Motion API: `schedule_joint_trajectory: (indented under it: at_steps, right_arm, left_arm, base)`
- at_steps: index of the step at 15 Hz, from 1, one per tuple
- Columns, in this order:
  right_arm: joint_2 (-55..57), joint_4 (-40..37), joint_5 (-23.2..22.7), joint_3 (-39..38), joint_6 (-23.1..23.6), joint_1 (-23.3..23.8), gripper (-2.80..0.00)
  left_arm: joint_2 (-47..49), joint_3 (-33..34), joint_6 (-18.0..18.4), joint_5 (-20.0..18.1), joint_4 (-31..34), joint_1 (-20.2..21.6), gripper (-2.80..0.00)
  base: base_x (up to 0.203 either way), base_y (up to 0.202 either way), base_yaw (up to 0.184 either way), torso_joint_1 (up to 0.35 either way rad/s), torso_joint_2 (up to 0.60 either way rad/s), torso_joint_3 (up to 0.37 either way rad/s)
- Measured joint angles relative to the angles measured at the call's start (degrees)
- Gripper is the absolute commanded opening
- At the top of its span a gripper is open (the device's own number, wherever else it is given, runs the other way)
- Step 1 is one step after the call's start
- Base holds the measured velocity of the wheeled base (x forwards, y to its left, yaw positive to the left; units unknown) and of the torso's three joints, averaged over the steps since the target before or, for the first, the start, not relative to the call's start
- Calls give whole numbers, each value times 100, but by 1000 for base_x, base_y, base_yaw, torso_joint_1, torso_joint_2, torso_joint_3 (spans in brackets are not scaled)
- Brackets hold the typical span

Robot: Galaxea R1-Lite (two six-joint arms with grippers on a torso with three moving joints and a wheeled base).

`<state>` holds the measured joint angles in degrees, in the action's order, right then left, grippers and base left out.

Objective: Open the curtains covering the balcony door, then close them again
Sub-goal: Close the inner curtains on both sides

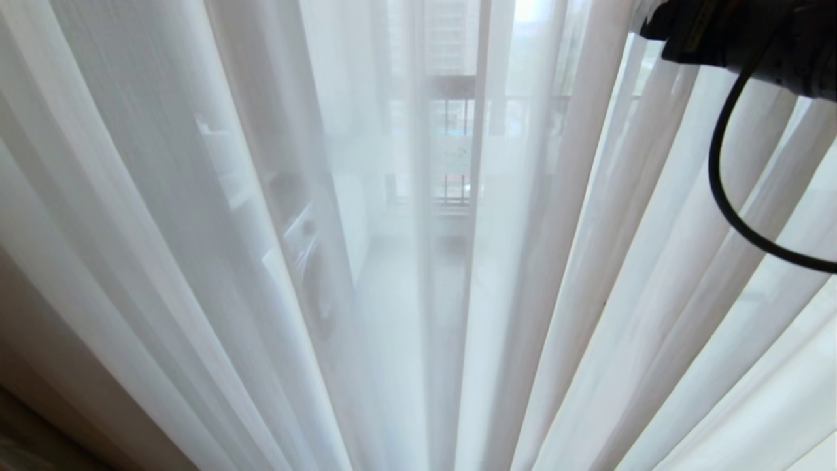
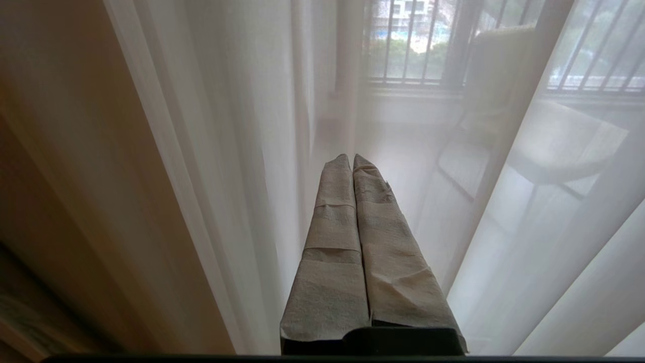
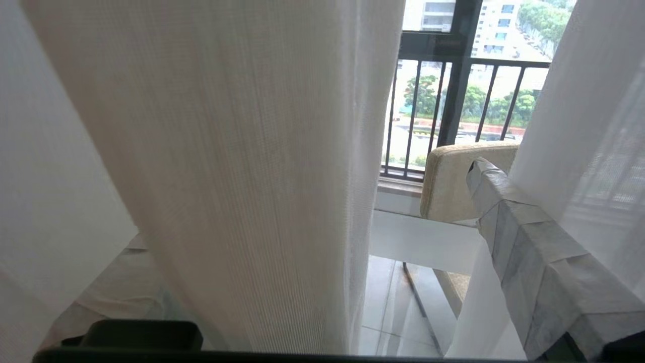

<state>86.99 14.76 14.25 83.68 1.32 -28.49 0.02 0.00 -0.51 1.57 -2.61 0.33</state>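
Left end effector (image 2: 351, 160): tape-wrapped fingers pressed together, holding nothing, pointing at the sheer curtain (image 2: 242, 151) just ahead of the tips, not touching as far as I can tell. Thick beige drape (image 2: 75, 176) hangs to its left side. Through the sheer beyond the tips: a chair (image 2: 549, 141) and the black-barred railing (image 2: 408, 45), both blurred by fabric.

Head view: sheer panels span the whole width, pleated and drawn across; balcony door frame only faint behind them, can't make out the handle.

Right end effector (image 3: 322, 242): jaws spread wide, a fold of sheer curtain (image 3: 242, 166) hanging between the fingers. Right finger (image 3: 534, 252) clear in view; the left one sits behind the fabric, only dimly visible through it. Can't tell if either pad touches the fold. Gap in the sheer next to that fold shows the padded chair back (image 3: 453, 176) and railing (image 3: 453, 80) directly. In head view the right arm (image 1: 739, 33) is at top right, cable (image 1: 726, 190) looping below it.
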Motion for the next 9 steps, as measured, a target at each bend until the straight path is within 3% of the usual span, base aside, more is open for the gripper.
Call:
schedule_joint_trajectory:
  at_steps: [9]
  right_arm:
    - [896,411,0,841,-13,110,0]
  left_arm:
    - [0,0,0,-1,0,0,-280]
  base:
    - [0,0,0,0,0,0]
